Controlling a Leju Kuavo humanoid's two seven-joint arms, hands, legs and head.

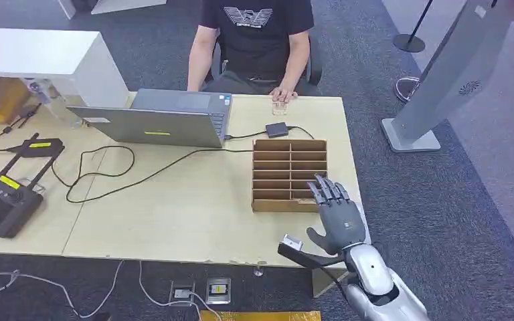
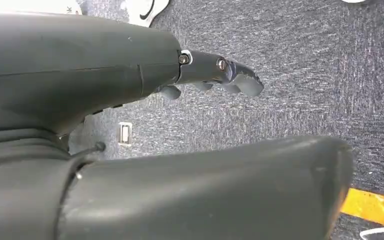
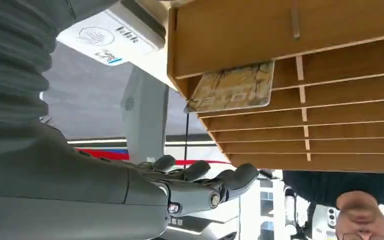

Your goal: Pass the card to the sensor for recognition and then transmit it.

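R hand [image 1: 334, 212] hovers w/ fingers spread apart, holding nothing, fingertips over near-right corner of wooden slot rack [image 1: 289, 174]. Card [image 3: 232, 89] sits in a rack compartment just ahead of the fingers, standing upright, edge poking out. L hand [image 2: 215, 75] hangs over carpet, fingers nearly straight, nothing held. Sensor [image 1: 276, 129] lies right of rack.
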